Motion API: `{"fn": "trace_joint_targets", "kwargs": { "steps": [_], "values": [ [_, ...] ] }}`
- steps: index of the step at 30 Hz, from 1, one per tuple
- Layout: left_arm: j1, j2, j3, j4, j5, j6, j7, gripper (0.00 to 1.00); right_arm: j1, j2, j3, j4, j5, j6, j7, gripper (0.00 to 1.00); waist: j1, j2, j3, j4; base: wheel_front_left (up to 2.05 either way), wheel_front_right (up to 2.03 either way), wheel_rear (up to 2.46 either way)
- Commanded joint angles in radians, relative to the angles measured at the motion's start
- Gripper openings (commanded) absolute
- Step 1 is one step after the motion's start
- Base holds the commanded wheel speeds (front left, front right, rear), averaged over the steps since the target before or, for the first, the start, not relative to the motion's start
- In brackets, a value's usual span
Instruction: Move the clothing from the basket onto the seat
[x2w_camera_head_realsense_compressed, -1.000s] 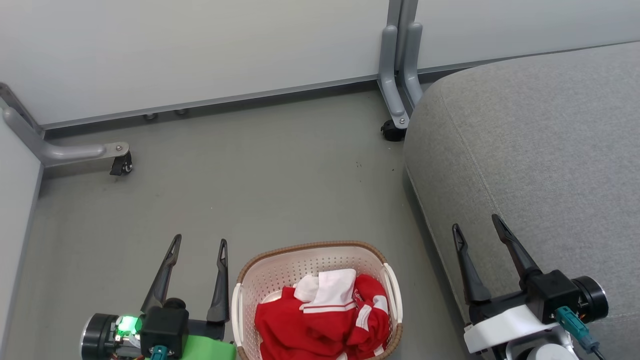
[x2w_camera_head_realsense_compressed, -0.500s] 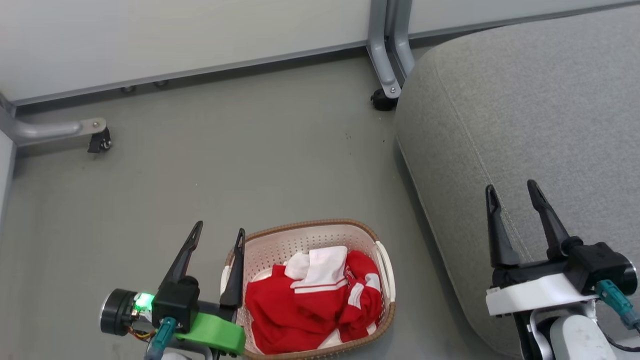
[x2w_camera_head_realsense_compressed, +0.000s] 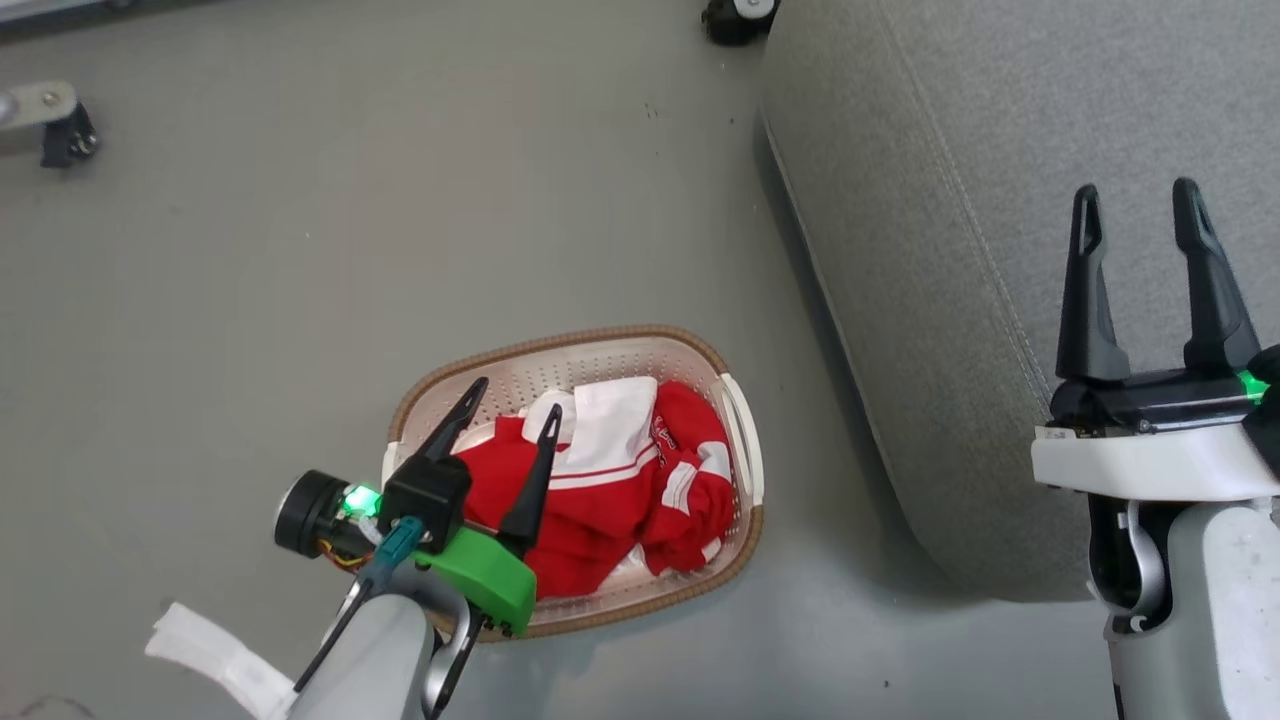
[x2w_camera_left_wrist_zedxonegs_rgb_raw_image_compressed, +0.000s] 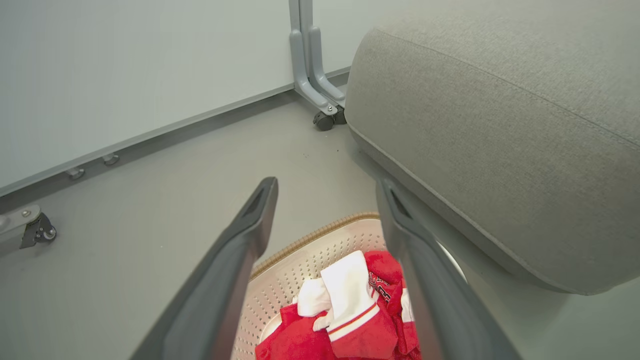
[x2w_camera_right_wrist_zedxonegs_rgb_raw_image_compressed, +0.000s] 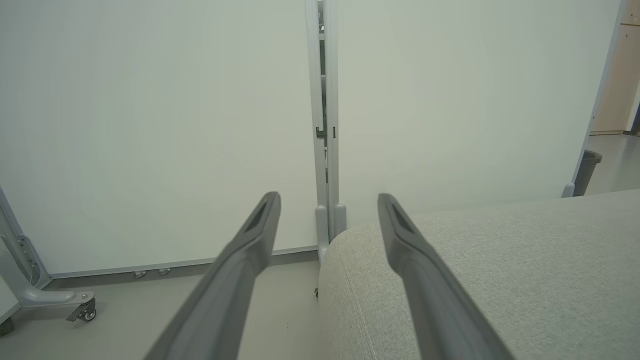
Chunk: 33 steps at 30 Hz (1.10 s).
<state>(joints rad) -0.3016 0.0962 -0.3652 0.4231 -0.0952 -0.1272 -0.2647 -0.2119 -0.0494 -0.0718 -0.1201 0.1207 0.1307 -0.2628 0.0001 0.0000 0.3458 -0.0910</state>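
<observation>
1. The basket (x2w_camera_head_realsense_compressed: 560, 340) stands on the grey floor (x2w_camera_head_realsense_compressed: 250, 280) in the lower middle of the head view. It is near the seat's left edge, with a strip of floor between them.
2. The clothing (x2w_camera_head_realsense_compressed: 600, 500) lies bunched inside the basket. It is red cloth with white stripes, and a white panel is folded on top toward the basket's upper rim.
3. The seat (x2w_camera_head_realsense_compressed: 950, 200) takes up the upper right of the head view. It is grey fabric with a stitched seam running diagonally and a rounded corner at the lower right.
4. The left hand (x2w_camera_head_realsense_compressed: 518, 394) sits left of centre in the lower part of the frame, over the basket's left half. Its two dark fingers are spread apart, empty, and point up and to the right. In the left wrist view they frame the clothing at bottom centre. Whether they touch the cloth cannot be told.
5. The right hand (x2w_camera_head_realsense_compressed: 1136, 187) is at the right edge, over the seat. Its fingers are spread wide, empty, and point up the frame. In the right wrist view they frame the seat's corner and pale partition panels (x2w_camera_right_wrist_zedxonegs_rgb_raw_image_compressed: 150, 125).
6. One caster wheel (x2w_camera_head_realsense_compressed: 68, 135) shows at the upper left, and a second caster (x2w_camera_head_realsense_compressed: 735, 15) at the top edge just beside the seat.
</observation>
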Motion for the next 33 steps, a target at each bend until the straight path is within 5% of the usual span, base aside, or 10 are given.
{"fn": "trace_joint_targets", "kwargs": {
  "steps": [1, 15, 33],
  "values": [
    [-0.043, 0.014, -0.036, 0.036, -0.033, -0.003, 0.000, 1.00, -0.028, -0.002, -0.001, -0.013, 0.011, 0.000, -0.003, 1.00, -0.0001, 0.0000, 0.144, -0.060, 0.00, 0.00, 0.00],
    [-0.379, 0.078, -0.380, 0.498, -0.266, -0.004, 0.045, 1.00, -0.126, -0.001, 0.037, -0.094, 0.033, 0.000, -0.003, 1.00, -0.0001, 0.0000, 0.388, -0.123, 0.00, 0.00, 0.00],
    [-0.623, 0.114, -0.521, 0.746, -0.411, -0.003, 0.154, 1.00, -0.171, -0.001, 0.102, -0.152, 0.093, 0.000, -0.003, 1.00, -0.0001, 0.0000, 0.570, -0.184, 0.00, 0.00, 0.00]
  ]
}}
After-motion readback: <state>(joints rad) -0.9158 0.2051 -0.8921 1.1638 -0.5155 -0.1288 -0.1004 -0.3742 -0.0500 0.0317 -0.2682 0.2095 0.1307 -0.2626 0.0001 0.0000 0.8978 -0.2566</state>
